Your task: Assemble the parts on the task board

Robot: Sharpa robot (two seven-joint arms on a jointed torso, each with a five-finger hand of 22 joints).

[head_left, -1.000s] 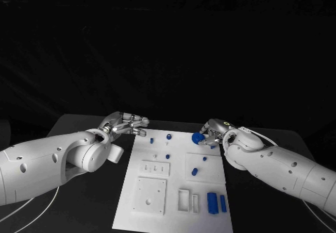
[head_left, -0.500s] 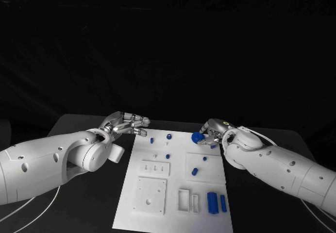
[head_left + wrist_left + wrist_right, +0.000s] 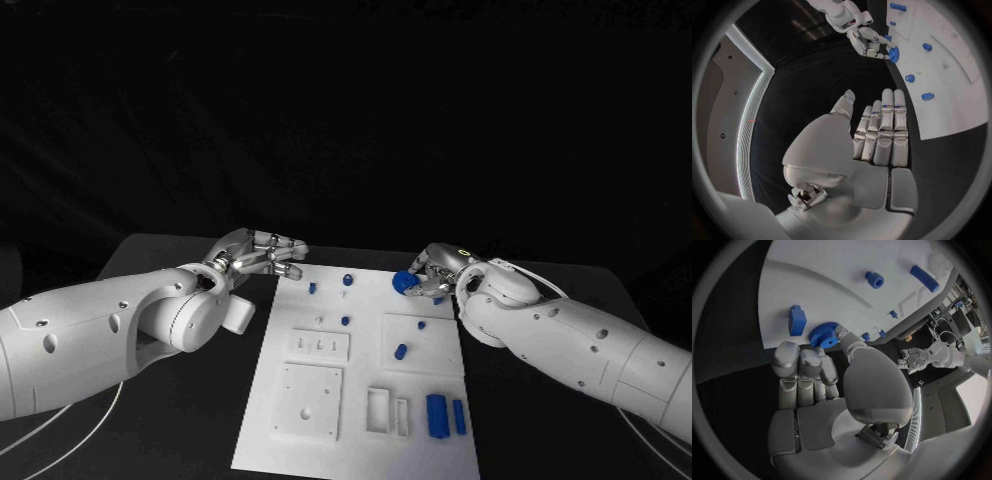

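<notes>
Right hand (image 3: 436, 280), lower right of centre in the head view, pinches a blue gear (image 3: 408, 284) at the far right corner of the board (image 3: 361, 400). In the right wrist view the gear (image 3: 824, 334) sits at the fingertips (image 3: 841, 331), over the board's edge, just beside a blue block (image 3: 797, 320). It seems held clear of the surface, though contact with the board cannot be told.

Left hand (image 3: 263, 253) hovers off the board's far left corner, fingers straight and side by side, holding nothing; left wrist view shows the flat palm (image 3: 879, 140).

Key relation: the gear is already in the right hand, and the open seats lie toward the frame's bottom and left of it. Small pegs (image 3: 346, 322) stand mid-board; two long bars (image 3: 437, 417) lie at lower right. Which seat fits the gear cannot be told. Judgement: right hand is the nearer one and carries the move; left is well apart.
</notes>
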